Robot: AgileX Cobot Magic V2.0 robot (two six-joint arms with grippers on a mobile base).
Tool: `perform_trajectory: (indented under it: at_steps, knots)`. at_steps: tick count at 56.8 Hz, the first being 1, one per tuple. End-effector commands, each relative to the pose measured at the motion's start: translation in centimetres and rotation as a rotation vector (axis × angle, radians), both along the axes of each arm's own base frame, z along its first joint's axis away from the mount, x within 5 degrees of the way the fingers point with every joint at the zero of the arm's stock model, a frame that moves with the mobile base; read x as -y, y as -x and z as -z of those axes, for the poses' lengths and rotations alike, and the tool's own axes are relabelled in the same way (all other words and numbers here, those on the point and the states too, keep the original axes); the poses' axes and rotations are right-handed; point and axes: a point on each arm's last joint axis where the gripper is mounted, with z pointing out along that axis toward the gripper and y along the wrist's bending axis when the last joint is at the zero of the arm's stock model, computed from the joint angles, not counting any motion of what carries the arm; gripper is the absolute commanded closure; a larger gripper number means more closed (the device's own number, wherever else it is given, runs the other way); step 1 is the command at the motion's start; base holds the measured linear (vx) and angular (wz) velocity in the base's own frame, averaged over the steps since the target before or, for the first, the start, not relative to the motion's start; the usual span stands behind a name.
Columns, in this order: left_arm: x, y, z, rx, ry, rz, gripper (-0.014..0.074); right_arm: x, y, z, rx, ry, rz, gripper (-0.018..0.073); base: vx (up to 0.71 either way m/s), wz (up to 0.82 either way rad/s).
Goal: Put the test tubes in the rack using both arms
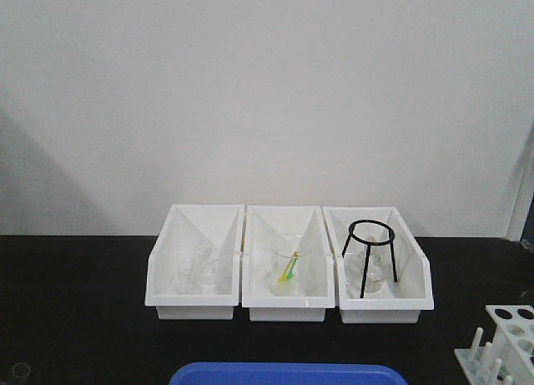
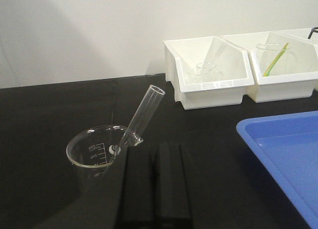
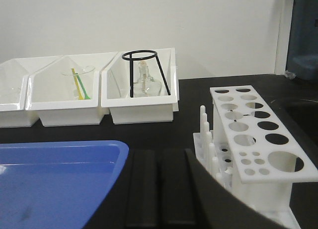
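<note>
**Left pincer [image 2: 156, 147] faced the test tube [image 2: 143, 112], left of the blue tray [image 2: 283, 154].**
Both pincers were pressed together, holding nothing; the right pincer [image 3: 159, 153] sat by the rack [image 3: 258, 139], right of the tray. The tube leaned, open end up, against a beaker [image 2: 92, 149] on the desk [image 2: 39, 119]. The step called for spreading the pincer, closing at mid-tube clear of the beaker, and lifting along the slant.
</note>
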Motion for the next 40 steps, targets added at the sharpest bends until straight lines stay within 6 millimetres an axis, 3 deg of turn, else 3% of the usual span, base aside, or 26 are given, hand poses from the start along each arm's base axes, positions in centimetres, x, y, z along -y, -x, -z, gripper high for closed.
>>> perform_trajectory:
  at_steps: [1, 21, 34, 40]
  knots:
    - [-0.1, 0.0, 0.1, 0.069, 0.006, -0.007, 0.0614, 0.0, 0.0, -0.4, 0.076, 0.008, -0.003, 0.0566, 0.0, 0.0]
    - [-0.1, 0.0, -0.1, 0.087, 0.008, -0.009, 0.0614, 0.0, 0.0, -0.4, 0.078, 0.008, -0.003, 0.0566, 0.0, 0.0]
    - [-0.2, 0.1, -2.0, 0.269, 0.073, -0.021, 0.0614, -0.2, 0.2, -2.1, 0.251, 0.015, -0.02, 0.0566, 0.0, 0.0]
    - [-0.3, 0.6, -4.5, 0.374, 0.194, -0.014, 0.0614, -0.2, 0.6, -4.3, 0.346, 0.013, -0.023, 0.0566, 0.0, 0.0]
